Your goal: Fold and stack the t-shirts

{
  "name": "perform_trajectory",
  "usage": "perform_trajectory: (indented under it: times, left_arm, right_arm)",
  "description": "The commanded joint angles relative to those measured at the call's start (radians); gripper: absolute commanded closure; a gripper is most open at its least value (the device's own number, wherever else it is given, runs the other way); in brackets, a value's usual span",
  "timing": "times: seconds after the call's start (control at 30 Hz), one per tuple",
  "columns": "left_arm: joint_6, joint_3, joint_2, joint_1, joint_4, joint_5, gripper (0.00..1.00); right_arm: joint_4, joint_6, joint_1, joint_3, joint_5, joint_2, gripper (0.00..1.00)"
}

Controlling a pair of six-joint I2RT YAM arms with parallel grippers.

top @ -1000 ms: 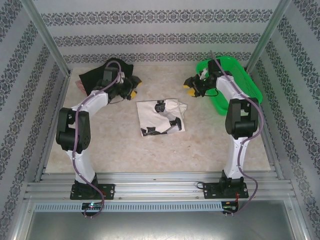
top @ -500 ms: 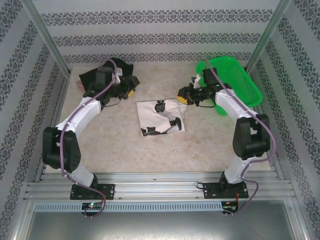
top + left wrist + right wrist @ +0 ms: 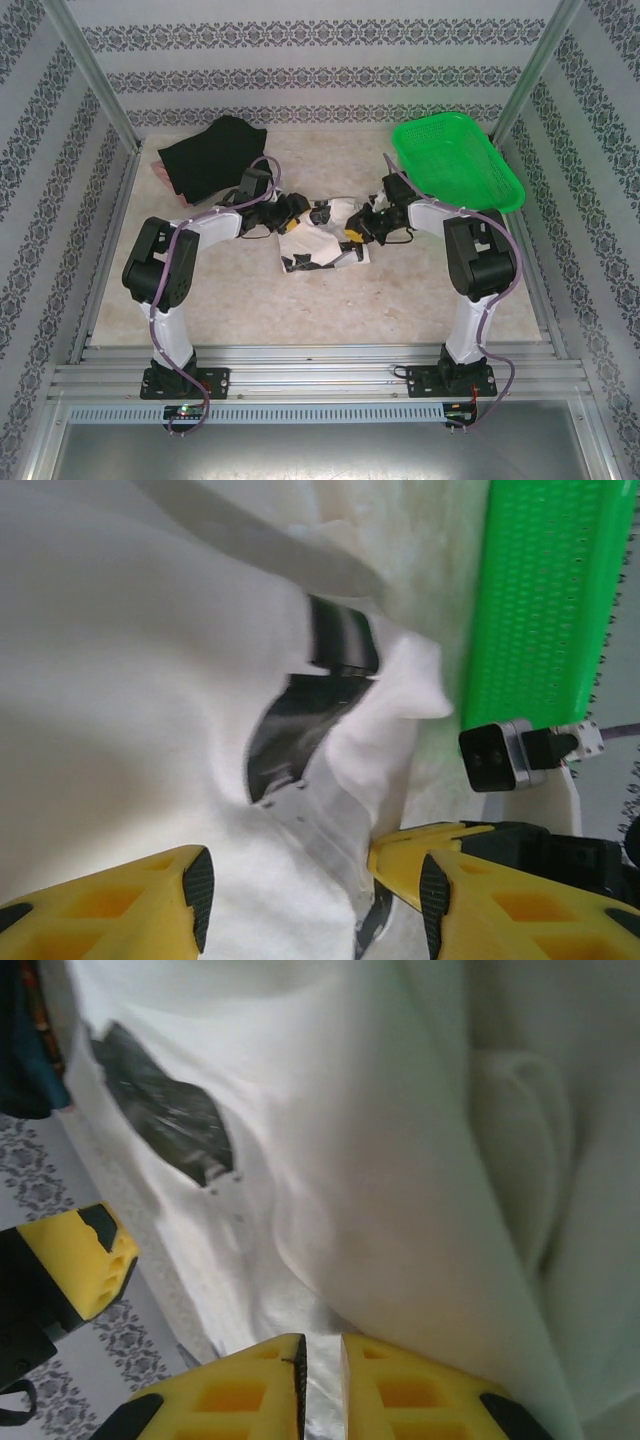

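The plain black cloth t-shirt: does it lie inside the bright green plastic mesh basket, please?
No, the black t-shirt lies bunched at far left, apart from the green basket at right.

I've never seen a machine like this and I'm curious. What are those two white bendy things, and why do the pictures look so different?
They are two robot arms bolted to a table, each ending in a two-finger claw. One picture looks down from above. The other two come from little cameras on each wrist, so yellow fingers poke in. On the table lie a white t-shirt, a black t-shirt and a green basket. The left gripper is open over the white t-shirt; the right gripper looks pinched shut on its edge.
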Motion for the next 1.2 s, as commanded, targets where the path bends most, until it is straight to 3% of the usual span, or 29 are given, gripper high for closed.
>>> perform_trajectory:
  times: [0.0,0.23,0.4,0.57,0.67,0.83,1.0,1.17]
  left_arm:
    - [0.009,-0.049,0.023,0.002,0.007,-0.048,0.43]
    - [0.043,-0.083,0.08,0.006,0.001,-0.086,0.42]
    - [0.047,-0.042,0.049,0.006,0.006,-0.065,0.38]
    - [0.046,0.046,-0.098,0.042,-0.017,-0.084,0.32]
    - [0.096,0.183,-0.116,0.104,-0.146,-0.09,0.3]
    - [0.276,0.462,0.004,0.198,-0.417,-0.159,0.29]
    - [0.443,0.722,0.2,0.264,-0.609,-0.25,0.29]
    - [0.573,0.958,0.391,0.292,-0.698,-0.375,0.28]
  right_arm:
    - [-0.015,-0.054,0.003,-0.035,0.075,0.024,0.78]
    - [-0.143,-0.133,0.003,-0.02,0.232,0.053,0.73]
    - [-0.126,-0.114,0.0,-0.014,0.201,-0.003,0.66]
    - [-0.123,-0.12,0.003,0.038,0.157,-0.137,0.58]
    - [-0.096,-0.133,0.012,0.062,0.124,-0.219,0.47]
    - [-0.055,-0.179,0.045,0.052,0.078,-0.333,0.28]
    - [0.008,-0.162,0.064,-0.018,0.05,-0.406,0.2]
    - [0.06,-0.159,0.102,-0.068,0.07,-0.46,0.1]
